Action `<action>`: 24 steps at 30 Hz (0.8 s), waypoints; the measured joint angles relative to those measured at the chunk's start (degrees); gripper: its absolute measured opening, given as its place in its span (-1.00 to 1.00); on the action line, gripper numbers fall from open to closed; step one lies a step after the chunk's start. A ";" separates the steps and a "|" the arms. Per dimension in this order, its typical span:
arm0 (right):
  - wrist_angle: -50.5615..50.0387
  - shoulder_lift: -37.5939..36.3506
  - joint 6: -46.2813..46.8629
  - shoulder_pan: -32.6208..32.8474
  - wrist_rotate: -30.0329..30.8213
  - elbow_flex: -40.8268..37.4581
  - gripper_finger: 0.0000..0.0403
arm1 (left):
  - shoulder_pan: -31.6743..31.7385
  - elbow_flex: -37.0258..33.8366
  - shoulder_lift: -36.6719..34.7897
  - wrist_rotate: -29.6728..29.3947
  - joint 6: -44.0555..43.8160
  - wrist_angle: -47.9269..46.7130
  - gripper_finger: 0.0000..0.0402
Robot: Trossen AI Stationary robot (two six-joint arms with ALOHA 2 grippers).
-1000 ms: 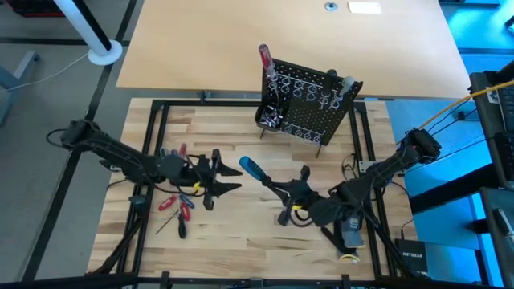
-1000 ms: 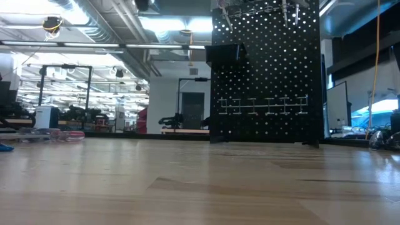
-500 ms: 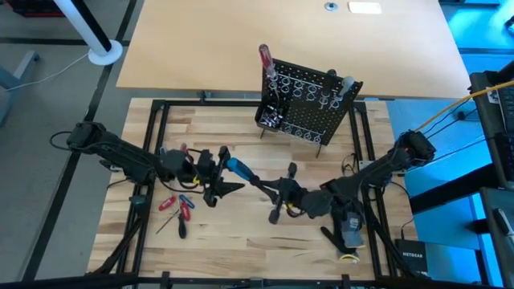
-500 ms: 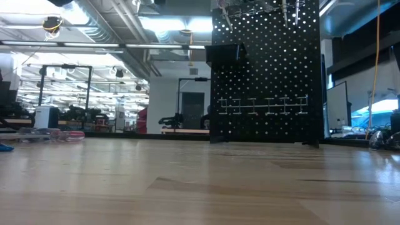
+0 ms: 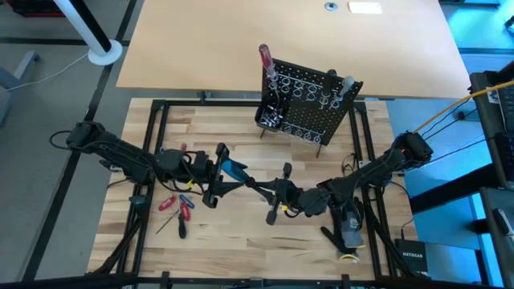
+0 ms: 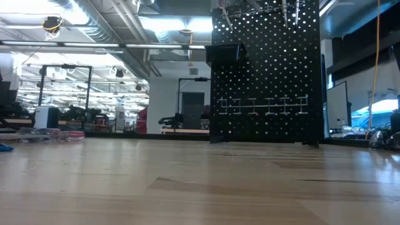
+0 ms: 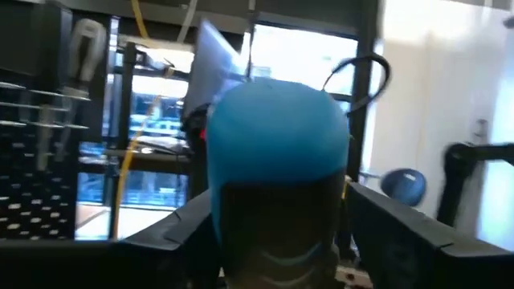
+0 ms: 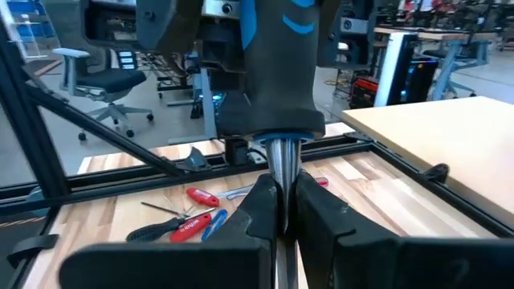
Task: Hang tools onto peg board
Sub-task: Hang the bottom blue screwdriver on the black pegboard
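A blue-handled screwdriver (image 5: pixel 234 168) hangs in the air over the middle of the table, handle toward the left. My right gripper (image 5: pixel 271 191) is shut on its silver shaft. My left gripper (image 5: pixel 228 168) is open, with one finger on each side of the blue handle (image 7: pixel 273 160); I cannot tell whether they touch it. The black peg board (image 5: pixel 309 108) stands on thin legs at the table's far edge, with a red-handled tool (image 5: pixel 263 58) upright at its top corner. Several red, blue and black tools (image 5: pixel 177 207) lie loose on the table below my left arm. My right gripper pinches the screwdriver's silver shaft (image 8: pixel 279 164) between its two fingers, just behind the blue and black handle (image 8: pixel 277 64). The fingers come level from the table's right and lie along the shaft. The screwdriver is lifted clear, handle pointing away toward my left gripper.
A dark grey object (image 5: pixel 349 229) lies on the table under my right arm. Black frame rails (image 5: pixel 157 144) run along the table's sides. The loose tools (image 8: pixel 193 217) lie at the near left. In the low view the peg board (image 6: pixel 265 69) stands beyond bare wood.
My right gripper has carried the blue screwdriver toward the table's left, bringing its handle in between my left gripper's open fingers. My left gripper has risen a little and turned, meeting it.
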 joint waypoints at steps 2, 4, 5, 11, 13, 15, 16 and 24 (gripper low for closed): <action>-0.14 0.00 0.00 -0.03 0.93 0.02 -0.85 | -0.20 0.00 -0.84 -2.55 0.18 -0.51 0.08; -0.25 0.00 0.03 -0.03 1.54 0.02 -0.85 | -0.66 0.00 -1.80 -5.69 0.86 -1.70 0.02; -0.24 0.00 0.01 -0.03 1.61 0.02 -0.85 | -1.02 0.00 -2.30 -7.34 1.76 -2.66 0.00; -0.37 0.00 -0.51 -0.05 2.04 0.02 -0.85 | -2.37 0.00 -2.68 -12.90 4.80 -4.20 -0.22; -0.32 0.00 -0.67 -0.05 1.88 0.02 -0.85 | -2.45 0.00 -2.68 -12.93 4.77 -4.26 -0.28; -0.19 0.00 -0.87 -0.05 1.54 0.02 -0.84 | -2.45 0.06 -2.68 -12.89 4.88 -4.20 -0.28; -0.08 0.00 -0.88 -0.10 1.22 0.02 -0.82 | -2.45 0.43 -2.68 -12.93 5.35 -4.62 -0.28; -0.25 -0.08 -0.99 -0.12 2.56 0.07 -0.49 | -1.75 11.43 -1.96 -13.24 7.65 -22.37 -0.29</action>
